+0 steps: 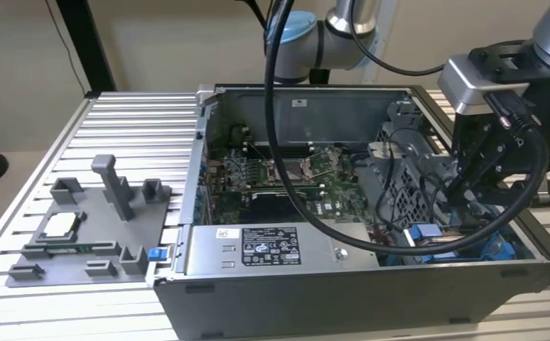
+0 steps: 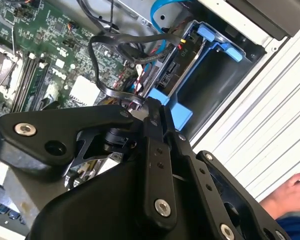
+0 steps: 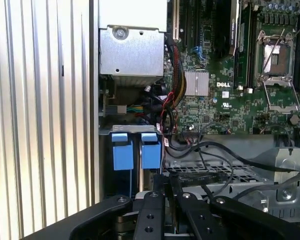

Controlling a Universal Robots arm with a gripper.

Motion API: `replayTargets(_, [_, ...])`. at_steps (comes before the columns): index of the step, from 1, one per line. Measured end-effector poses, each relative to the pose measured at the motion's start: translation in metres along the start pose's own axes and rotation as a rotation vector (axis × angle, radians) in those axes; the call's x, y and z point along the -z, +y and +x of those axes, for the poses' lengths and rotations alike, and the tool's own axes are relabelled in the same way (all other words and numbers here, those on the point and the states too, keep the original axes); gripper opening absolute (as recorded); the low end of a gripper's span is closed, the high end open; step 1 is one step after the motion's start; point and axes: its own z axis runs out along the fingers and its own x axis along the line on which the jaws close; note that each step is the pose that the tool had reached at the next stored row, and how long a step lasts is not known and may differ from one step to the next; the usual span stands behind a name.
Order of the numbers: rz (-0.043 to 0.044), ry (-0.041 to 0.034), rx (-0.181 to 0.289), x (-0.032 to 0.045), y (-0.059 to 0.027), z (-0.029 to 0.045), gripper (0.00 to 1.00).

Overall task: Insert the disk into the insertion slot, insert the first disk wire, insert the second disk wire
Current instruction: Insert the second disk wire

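My gripper (image 1: 462,207) reaches down into the front corner of the open computer case (image 1: 351,298) on the exterior view's right. In the second wrist view its black fingers (image 2: 151,125) are pressed together on the end of a black disk wire (image 2: 101,75) that loops up from the tips. Just beyond the tips, the disk (image 2: 182,57) sits edge-on in its bright blue frame (image 2: 212,39) inside the insertion slot (image 2: 215,85). In the first wrist view the gripper (image 3: 169,184) hangs close to two blue tabs (image 3: 127,150), with black wires (image 3: 215,150) trailing past.
A silver power-supply box (image 1: 256,249) lies along the case front, with the green motherboard (image 1: 275,174) behind it. A grey fixture (image 1: 85,227) with small parts sits on the slatted table (image 1: 123,114). A person's hand (image 2: 292,192) rests on the table near the case.
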Motion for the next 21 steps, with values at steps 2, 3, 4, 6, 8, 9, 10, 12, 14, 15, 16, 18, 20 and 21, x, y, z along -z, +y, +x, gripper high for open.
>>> replayTargets(2, [0.0001,0.0067,0.000,-0.0007,0.0000,0.0001,0.00])
replayTargets(3, [0.0003,0.0131,0.000,-0.0013,0.0001,0.0002,0.00])
replayTargets(4, [0.0003,0.0201,0.000,-0.0019,0.0001,0.0003,0.00])
replayTargets(6, [0.0005,0.0327,0.001,-0.0037,0.0001,0.0006,0.00])
replayTargets(8, [0.0007,0.0399,0.001,-0.0060,0.0001,0.0009,0.00])
replayTargets(9, [0.0008,0.0431,0.001,-0.0074,0.0001,0.0011,0.00])
replayTargets(10, [0.0010,0.0465,0.001,-0.0087,0.0002,0.0013,0.00])
replayTargets(12, [0.0016,0.0548,0.001,-0.0111,0.0002,0.0016,0.00])
replayTargets(14, [0.0039,0.0640,0.001,-0.0129,0.0003,0.0018,0.00])
replayTargets(15, [0.0077,0.0662,0.002,-0.0139,0.0004,0.0019,0.00])
replayTargets(16, [0.0124,0.0680,0.002,-0.0147,0.0003,0.0018,0.00])
replayTargets(18, [0.0211,0.0699,0.003,-0.0166,0.0003,0.0015,0.00])
replayTargets(20, [0.0316,0.0702,0.005,-0.0181,0.0002,0.0013,0.00])
replayTargets(21, [0.0371,0.0703,0.005,-0.0186,0.0001,0.0013,0.00])
